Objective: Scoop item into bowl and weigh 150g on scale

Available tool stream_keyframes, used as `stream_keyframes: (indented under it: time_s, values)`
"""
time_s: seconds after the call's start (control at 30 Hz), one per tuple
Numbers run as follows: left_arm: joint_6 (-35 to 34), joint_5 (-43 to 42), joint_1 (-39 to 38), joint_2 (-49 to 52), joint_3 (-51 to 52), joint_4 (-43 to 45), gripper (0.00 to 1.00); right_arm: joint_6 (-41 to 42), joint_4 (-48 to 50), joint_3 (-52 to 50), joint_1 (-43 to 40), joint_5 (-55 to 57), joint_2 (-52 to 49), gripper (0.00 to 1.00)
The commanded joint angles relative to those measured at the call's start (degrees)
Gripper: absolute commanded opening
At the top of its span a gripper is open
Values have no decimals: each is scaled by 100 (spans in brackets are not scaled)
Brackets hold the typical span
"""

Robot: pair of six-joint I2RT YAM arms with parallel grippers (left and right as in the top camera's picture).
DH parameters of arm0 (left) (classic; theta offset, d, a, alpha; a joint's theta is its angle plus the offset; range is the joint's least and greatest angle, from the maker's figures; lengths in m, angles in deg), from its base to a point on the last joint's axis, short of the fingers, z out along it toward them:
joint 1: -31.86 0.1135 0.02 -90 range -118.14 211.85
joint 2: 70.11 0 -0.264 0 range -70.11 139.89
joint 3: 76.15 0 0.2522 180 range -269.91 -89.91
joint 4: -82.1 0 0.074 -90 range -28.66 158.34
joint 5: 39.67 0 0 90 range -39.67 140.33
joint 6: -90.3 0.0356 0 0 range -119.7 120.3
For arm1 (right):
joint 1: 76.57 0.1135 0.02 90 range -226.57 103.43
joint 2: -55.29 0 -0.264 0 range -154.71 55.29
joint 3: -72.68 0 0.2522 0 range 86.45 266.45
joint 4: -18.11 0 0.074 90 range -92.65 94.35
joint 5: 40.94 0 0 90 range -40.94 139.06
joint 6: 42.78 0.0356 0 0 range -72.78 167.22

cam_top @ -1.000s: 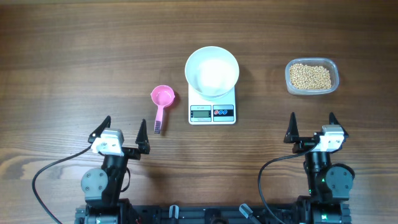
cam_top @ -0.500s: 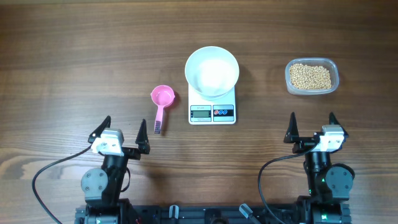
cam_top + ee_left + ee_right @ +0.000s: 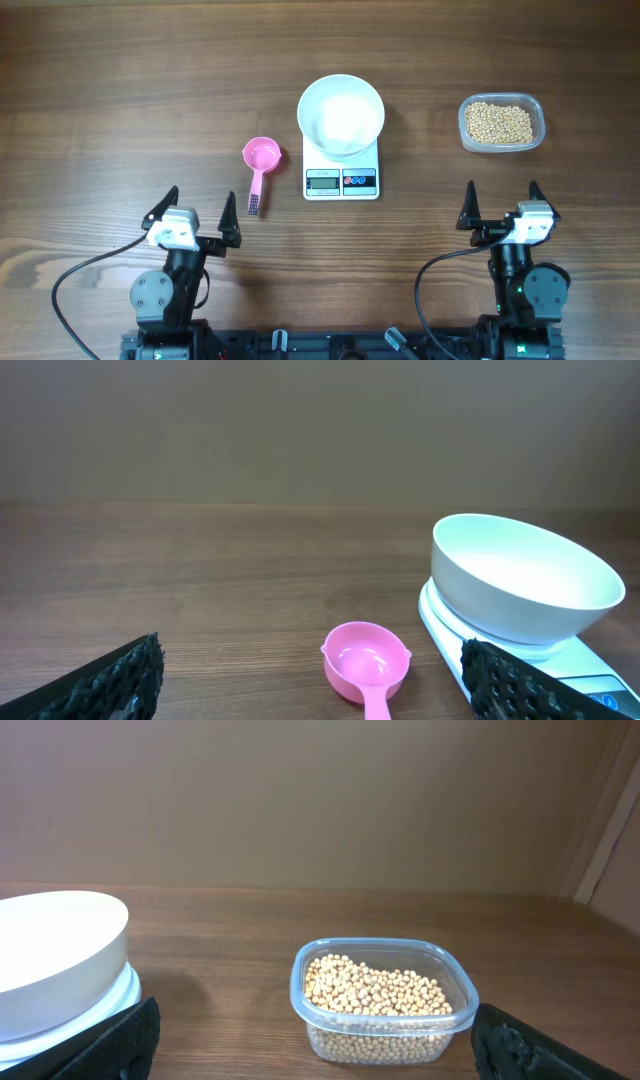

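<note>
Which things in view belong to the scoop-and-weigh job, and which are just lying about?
For the job: beans, clear tub holding them, pink scoop, white bowl, scale under the bowl.
Just lying about: only the arms' black cables.

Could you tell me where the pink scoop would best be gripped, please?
Probably its handle, from above with the left gripper: the scoop lies flat, cup up, with the handle pointing toward the robot and thin enough for the open fingers to straddle.

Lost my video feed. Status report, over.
Left gripper, right gripper open, empty. Bowl empty on scale. Beans in tub; scoop untouched. Nothing in the way.
</note>
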Motion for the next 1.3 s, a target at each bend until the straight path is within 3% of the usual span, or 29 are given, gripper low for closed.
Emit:
stream_keyframes:
  time_s: [0.0, 0.13, 0.23, 0.43, 0.53, 0.7, 0.9, 1.03, 1.17, 1.27]
  values:
    - [-50, -608, 48, 31, 57, 177, 100, -37, 17, -15, 24, 55, 11, 100]
    - [-55, -590, 48, 31, 55, 291, 100, -37, 17, -17, 24, 55, 11, 100]
    - [-52, -1078, 44, 28, 57, 509, 100, -39, 17, -17, 24, 55, 11, 100]
    - [-52, -1440, 66, 28, 42, 2011, 100, -35, 17, -17, 24, 55, 11, 100]
    - [-243, -1445, 142, 31, -149, 2271, 100, -37, 17, -15, 24, 55, 11, 100]
    - [-566, -1552, 267, 197, -1088, 1386, 100, -35, 17, -17, 24, 55, 11, 100]
    - [-562, -1762, 361, 1460, -2883, -496, 100, -35, 17, -17, 24, 55, 11, 100]
    - [-564, -2551, 361, 2245, -3515, -483, 100, -37, 17, -17, 24, 55, 11, 100]
    - [-826, -2728, 361, 2583, -3720, -170, 100, -37, 17, -17, 24, 55, 11, 99]
    - [-970, -2721, 361, 3058, -4291, -684, 100, -35, 17, -17, 24, 55, 11, 100]
